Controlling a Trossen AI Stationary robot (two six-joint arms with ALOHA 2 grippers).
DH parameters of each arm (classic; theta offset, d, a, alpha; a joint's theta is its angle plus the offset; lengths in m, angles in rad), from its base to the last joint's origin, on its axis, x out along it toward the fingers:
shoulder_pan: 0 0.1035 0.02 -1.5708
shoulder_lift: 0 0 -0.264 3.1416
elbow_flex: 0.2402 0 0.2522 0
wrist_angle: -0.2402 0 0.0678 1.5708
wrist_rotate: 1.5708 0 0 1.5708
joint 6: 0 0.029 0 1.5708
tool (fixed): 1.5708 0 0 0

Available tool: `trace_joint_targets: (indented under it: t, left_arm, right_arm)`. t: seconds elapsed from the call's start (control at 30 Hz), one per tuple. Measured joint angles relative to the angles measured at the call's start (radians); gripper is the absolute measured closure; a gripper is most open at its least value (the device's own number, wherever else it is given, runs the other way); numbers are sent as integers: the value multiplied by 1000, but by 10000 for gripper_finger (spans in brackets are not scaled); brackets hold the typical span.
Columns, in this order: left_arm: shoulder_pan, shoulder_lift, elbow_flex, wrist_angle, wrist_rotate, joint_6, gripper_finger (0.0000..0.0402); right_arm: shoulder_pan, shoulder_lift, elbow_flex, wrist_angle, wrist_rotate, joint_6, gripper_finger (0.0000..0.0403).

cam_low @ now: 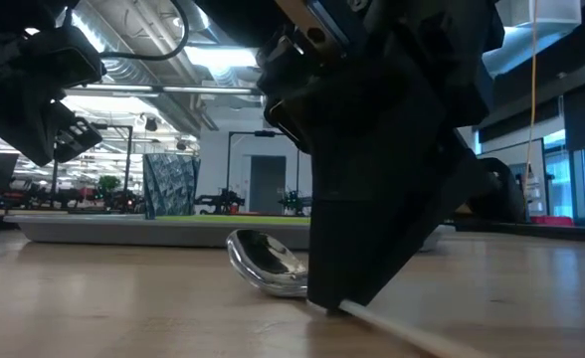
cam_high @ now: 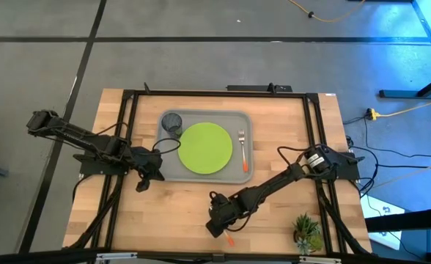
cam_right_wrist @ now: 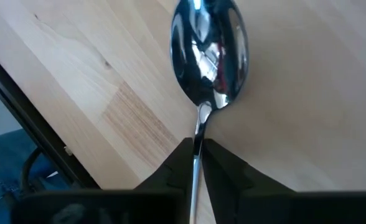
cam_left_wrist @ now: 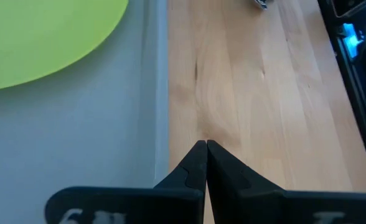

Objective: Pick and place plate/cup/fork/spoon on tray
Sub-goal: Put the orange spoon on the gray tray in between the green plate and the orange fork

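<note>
Spoon last of the four, lying on the bare tabletop near the front edge, well apart from the tray. Going left to right: left pincer pressed together, holding nothing, parked just beside the tray's left rim above the wood. On the tray, cup in the back left corner, plate in the middle, fork along the right side, tines pointing away. Farther right and forward, right pincer down at the tabletop, pinching the spoon's thin neck just behind the silver bowl; orange handle end poking out beyond the arm in the high view. Bowl resting on the wood in the low view, not lifted. Judged about three quarters done: remaining, lifting the spoon and setting it on the tray.
</note>
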Motion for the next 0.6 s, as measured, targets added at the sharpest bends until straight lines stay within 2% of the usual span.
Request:
trace_joint_targets:
  t: [0.3, 0.6]
  left_arm:
    - [0, 0, 0, 0, -13, 4, 401]
    - [0, 0, 0, 0, -14, 6, 401]
  right_arm:
    - [-8, -1, 0, -7, 16, -7, 395]
    - [-9, -1, 2, -10, 8, 3, 401]
